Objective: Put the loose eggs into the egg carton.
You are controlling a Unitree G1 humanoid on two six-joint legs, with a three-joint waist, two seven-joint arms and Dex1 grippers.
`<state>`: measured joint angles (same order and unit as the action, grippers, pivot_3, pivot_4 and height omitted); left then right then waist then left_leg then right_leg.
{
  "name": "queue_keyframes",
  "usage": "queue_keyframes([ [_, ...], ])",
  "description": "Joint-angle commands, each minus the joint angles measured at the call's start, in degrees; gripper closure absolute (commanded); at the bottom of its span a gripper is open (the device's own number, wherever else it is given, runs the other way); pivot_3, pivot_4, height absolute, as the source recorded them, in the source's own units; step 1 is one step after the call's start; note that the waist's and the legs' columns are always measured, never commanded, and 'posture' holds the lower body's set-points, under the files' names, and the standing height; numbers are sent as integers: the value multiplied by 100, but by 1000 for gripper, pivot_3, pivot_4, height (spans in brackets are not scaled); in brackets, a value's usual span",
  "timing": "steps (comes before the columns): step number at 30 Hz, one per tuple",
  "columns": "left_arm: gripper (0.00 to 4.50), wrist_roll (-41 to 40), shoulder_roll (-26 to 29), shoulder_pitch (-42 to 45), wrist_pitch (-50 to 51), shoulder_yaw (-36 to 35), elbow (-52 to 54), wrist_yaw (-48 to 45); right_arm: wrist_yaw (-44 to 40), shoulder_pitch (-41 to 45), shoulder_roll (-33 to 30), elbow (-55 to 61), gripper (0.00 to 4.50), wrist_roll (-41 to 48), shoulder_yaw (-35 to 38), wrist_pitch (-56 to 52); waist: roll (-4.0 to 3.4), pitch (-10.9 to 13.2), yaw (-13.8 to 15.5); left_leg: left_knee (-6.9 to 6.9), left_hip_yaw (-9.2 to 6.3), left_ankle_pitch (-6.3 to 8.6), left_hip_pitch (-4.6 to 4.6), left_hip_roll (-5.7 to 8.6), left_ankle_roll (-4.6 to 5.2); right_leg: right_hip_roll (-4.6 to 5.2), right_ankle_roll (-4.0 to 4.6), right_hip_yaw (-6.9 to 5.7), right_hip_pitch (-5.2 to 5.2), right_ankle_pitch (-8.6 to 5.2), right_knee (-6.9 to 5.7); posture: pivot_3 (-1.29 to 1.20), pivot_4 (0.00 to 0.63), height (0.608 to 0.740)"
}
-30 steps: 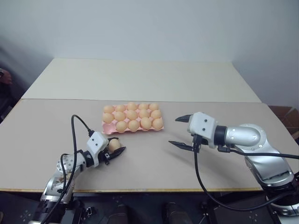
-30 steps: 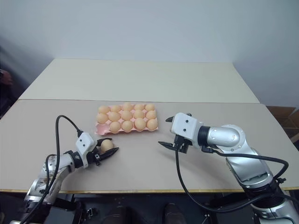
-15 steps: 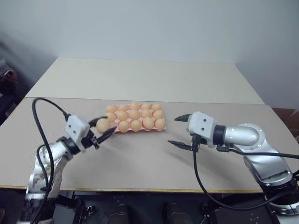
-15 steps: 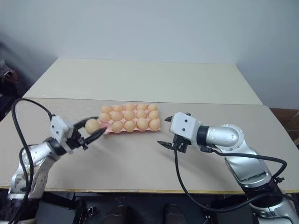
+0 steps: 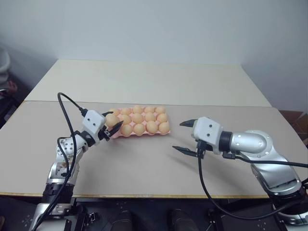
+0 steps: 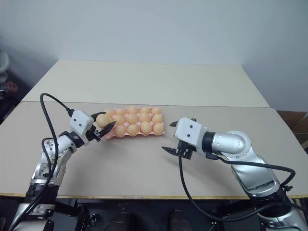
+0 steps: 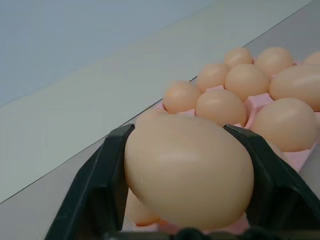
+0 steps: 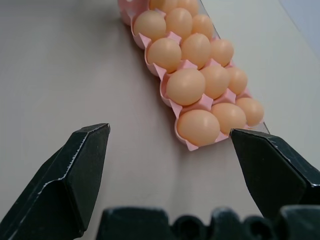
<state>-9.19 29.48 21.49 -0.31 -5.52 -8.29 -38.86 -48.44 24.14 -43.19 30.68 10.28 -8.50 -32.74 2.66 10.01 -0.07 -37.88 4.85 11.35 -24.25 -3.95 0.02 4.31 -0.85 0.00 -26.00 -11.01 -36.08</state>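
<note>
- At the near part of the pale grey-beige table point(image 5: 144, 168), the board in front of the carton carries no loose egg that I can see, so nothing appears left to collect from there.
- Just beyond, on the robot's right, the right gripper point(image 5: 185, 137) hangs above the bare table with its two black fingers spread wide and nothing between them; it stands apart from the carton's near right corner and seems to have no part in the current step.
- On the robot's left, the left gripper point(image 6: 104, 129) holds one smooth light brown-orange oval egg point(image 7: 187, 170) between its black fingers point(image 7: 107, 185), right at the near left corner of the carton. The fingers flank the egg on both sides, and I cannot tell whether they grip it firmly or are loosening.
- Behind the grippers lies the flat pink moulded egg carton point(image 8: 170, 97) with scalloped edges, its cups filled with three rows of matching eggs; fourteen look seated.
- My judgement: the near left corner cup is the only vacancy, and this egg is the last one. What remains is to settle it into that cup, let go, and draw the gripper away without jostling its neighbours.
- At the far side, a lighter cream table point(image 5: 144, 82) carries nothing.
</note>
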Motion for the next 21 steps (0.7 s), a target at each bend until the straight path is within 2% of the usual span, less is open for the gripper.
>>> queue_keyframes([
  [1,235,-108,72,-50,-69,-94,128,-45,67,39,-67,223,0,13,179,-3,0,0,1,0,0,0,1,0,0,0,-1,0,0,0,0,0,150,740],
  [2,12,-78,66,-76,-81,-104,142,-4,64,47,-68,206,0,4,165,16,0,0,1,0,0,0,1,0,0,0,-2,0,0,-1,-1,0,150,740],
  [12,12,-92,64,-396,-374,-101,446,-64,-11,119,-58,68,0,-2,107,123,0,0,-3,0,0,0,0,0,0,0,-2,0,0,-1,0,0,150,740],
  [17,12,-902,242,-1071,-336,-450,1516,-603,-29,113,-86,84,0,8,136,105,0,0,-23,0,0,0,-1,-1,0,1,2,1,-1,1,1,0,150,740],
  [21,12,-1921,829,-1933,118,-935,2576,-1385,-82,105,-155,101,0,72,216,73,-1,0,-95,0,1,0,0,-5,0,1,-3,2,-5,-3,-1,0,150,740],
])
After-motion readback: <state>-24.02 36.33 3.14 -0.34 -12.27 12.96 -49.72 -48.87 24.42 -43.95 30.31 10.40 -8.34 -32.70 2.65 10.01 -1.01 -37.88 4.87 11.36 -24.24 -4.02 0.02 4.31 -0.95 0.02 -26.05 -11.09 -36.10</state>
